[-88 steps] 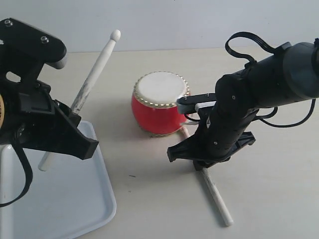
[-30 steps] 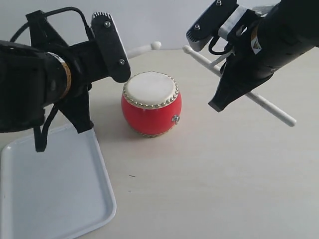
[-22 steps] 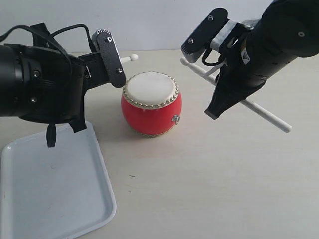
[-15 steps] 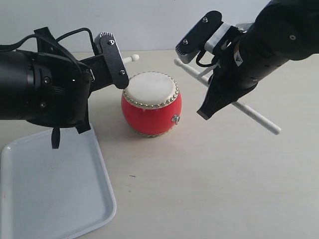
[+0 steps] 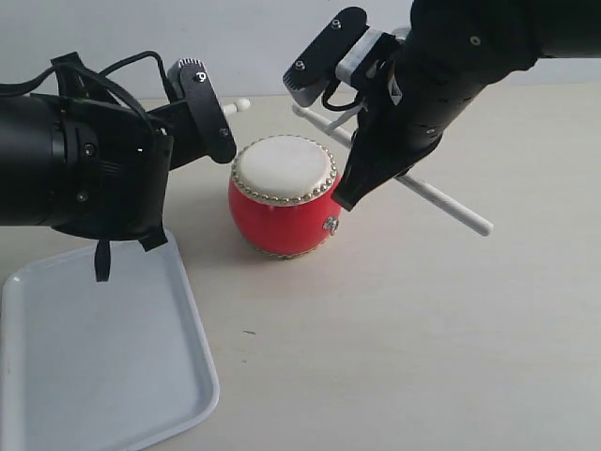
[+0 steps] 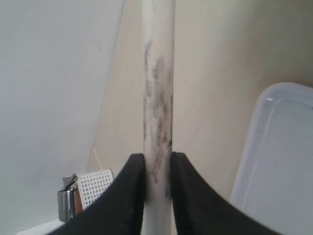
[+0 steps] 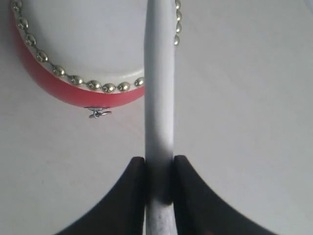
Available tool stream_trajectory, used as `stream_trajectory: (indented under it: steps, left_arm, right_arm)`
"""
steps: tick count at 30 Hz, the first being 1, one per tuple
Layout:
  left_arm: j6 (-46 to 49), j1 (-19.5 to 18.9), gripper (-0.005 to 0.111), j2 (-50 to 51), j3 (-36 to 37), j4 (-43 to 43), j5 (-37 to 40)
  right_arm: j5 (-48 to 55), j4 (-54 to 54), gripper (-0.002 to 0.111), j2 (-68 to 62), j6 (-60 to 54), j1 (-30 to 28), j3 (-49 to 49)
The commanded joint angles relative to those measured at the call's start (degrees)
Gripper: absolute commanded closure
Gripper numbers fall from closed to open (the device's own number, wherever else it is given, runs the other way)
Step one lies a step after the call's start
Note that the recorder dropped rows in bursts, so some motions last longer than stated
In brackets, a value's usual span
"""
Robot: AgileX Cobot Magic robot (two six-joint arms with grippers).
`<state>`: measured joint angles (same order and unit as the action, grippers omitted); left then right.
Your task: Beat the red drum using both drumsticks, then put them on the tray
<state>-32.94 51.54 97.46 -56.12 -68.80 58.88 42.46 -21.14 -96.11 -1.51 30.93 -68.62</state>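
Note:
The red drum (image 5: 285, 199) stands upright mid-table, cream skin up. My left gripper (image 5: 212, 115) is shut on one drumstick (image 6: 157, 73); its knobbed tip (image 5: 239, 105) pokes out behind the drum's left side, apart from the skin. My right gripper (image 5: 331, 105) is shut on the other drumstick (image 5: 441, 202), which slants above the drum's right rear edge. In the right wrist view that drumstick (image 7: 159, 73) crosses the drum's studded rim (image 7: 88, 44); I cannot tell if it touches. The white tray (image 5: 103, 376) lies at the front left.
The tray's rounded corner (image 6: 281, 147) shows beside the left stick in the left wrist view. A perforated white object (image 6: 93, 188) and a metal item (image 6: 67, 204) sit far off past the table. Bare tabletop (image 5: 423, 329) spreads to the drum's right and front.
My right arm has carried its drumstick leftward, from well right of the drum to over its right rear edge. The left arm and its stick have barely shifted meanwhile.

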Motion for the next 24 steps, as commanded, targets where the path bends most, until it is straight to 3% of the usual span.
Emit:
stream_trajectory:
  steps: [1,5,9,13,19,22,24]
  left_arm:
    - [-4.24,-0.18,0.107,-0.18,-0.45,-5.32,2.89]
    - [-1.86,-0.18,0.107,-0.07,-0.45,-4.63,0.12]
    - [6.29,-0.42,0.107,0.4,-0.45,1.34,-5.64]
    - [7.83,-0.54,0.107,2.28,-0.45,2.97,-4.57]
    - [17.77,-0.77,0.107,5.63,-0.45,9.99,-4.22]
    - [15.42,-0.77,0.107,6.37,-0.45,9.36,-3.99]
    - [8.35,-0.77,0.107,5.8,-0.45,5.4,-2.91]
  right_arm:
    - [0.93,-0.19,0.108,-0.16,0.58,0.1,-0.62]
    - [0.93,-0.63,0.108,-0.16,0.91,0.1,-0.62]
    - [1.07,-1.87,0.108,-0.16,1.97,0.1,-0.62]
    - [1.6,-5.14,0.108,-0.16,4.72,0.1,-0.62]
    - [1.72,-6.16,0.108,-0.16,4.72,0.1,-0.62]
    - [1.82,-5.49,0.108,-0.16,4.72,0.1,-0.62]
    - [2.55,-4.21,0.108,-0.85,4.31,0.1,-0.62]
